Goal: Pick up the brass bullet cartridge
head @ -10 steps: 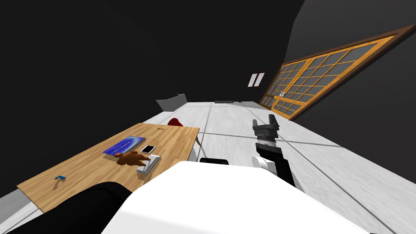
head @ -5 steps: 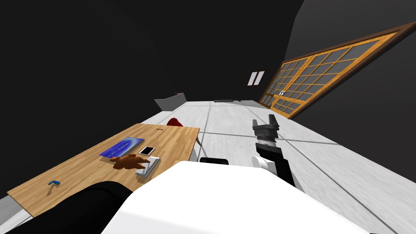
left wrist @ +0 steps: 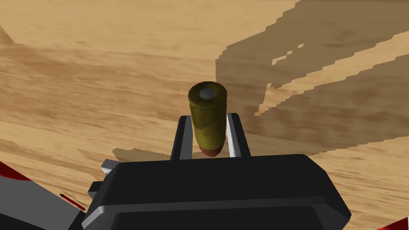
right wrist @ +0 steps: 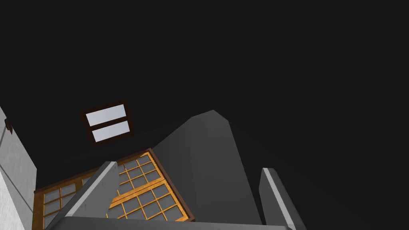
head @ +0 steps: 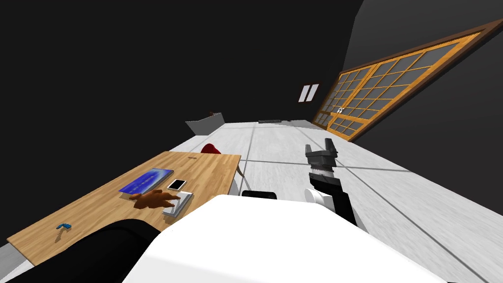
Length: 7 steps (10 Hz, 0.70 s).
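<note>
Head: one wooden table [head: 211, 169] on my left with six items on it: one blue flat panel [head: 146, 181], one white phone [head: 177, 184], one brown lump [head: 152, 199], one white slab [head: 179, 202], one small blue piece [head: 63, 226], one small thin brown piece. One red chair back [head: 210, 148] sits at its far edge, and the right gripper [head: 319, 146] is raised over the pale floor. Left wrist: the left gripper [left wrist: 208, 116] has both fingers [left wrist: 180, 137] clamped narrow on the one brass cartridge [left wrist: 207, 108], grey-centred flat end away from the gripper body, reddish tip toward it, table top behind. Right wrist: the right gripper's two fingers spread wide.
</note>
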Tool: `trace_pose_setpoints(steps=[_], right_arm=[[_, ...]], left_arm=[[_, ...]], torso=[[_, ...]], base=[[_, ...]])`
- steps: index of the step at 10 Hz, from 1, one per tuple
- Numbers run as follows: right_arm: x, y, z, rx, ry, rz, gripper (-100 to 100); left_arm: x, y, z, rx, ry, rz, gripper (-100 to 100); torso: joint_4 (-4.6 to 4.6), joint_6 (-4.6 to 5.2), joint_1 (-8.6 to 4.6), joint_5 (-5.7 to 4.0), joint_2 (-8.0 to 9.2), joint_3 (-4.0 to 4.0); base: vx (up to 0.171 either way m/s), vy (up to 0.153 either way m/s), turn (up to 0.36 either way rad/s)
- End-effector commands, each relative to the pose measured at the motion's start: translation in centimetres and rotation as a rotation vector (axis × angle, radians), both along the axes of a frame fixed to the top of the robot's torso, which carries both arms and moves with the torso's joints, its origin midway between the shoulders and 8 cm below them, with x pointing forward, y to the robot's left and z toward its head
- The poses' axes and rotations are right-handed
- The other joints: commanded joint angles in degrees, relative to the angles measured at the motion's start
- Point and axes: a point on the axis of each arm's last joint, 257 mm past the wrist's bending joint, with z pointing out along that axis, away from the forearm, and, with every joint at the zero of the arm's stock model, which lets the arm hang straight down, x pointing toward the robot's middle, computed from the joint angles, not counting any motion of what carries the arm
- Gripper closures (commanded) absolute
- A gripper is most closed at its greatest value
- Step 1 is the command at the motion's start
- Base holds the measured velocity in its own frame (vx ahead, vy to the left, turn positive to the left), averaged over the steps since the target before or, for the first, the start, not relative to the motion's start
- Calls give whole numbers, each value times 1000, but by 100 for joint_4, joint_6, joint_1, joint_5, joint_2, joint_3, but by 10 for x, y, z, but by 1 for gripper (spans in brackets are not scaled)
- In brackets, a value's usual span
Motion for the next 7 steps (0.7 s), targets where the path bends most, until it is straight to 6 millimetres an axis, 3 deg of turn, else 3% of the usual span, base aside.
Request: trace_pose_setpoints(steps=[1,2,3,5,6,7], right_arm=[[0,0,0,0,0,0,0],[0,0,0,0,0,0,0],[0,0,0,0,0,0,0],[0,0,0,0,0,0,0],[0,0,0,0,0,0,0],[0,0,0,0,0,0,0]], left_arm=[[0,0,0,0,0,0,100],[0,0,0,0,0,0,0],[-10,6,7,3,24,2,100],[-10,12,18,5,27,-4,100],[-10,10,14,5,27,-3,100],[-10,10,15,5,27,-2,0]], torso=[[0,0,0,0,0,0],[0,0,2,0,2,1],[0,0,3,1,3,2],[0,-7,-15,-4,12,6],[0,-4,-21,-5,11,5],[1,-2,-12,-2,7,4]], base=[[0,0,0],[0,0,0],[-10,-24,69],[-13,-52,64],[-6,-27,13],[-2,-5,0]])
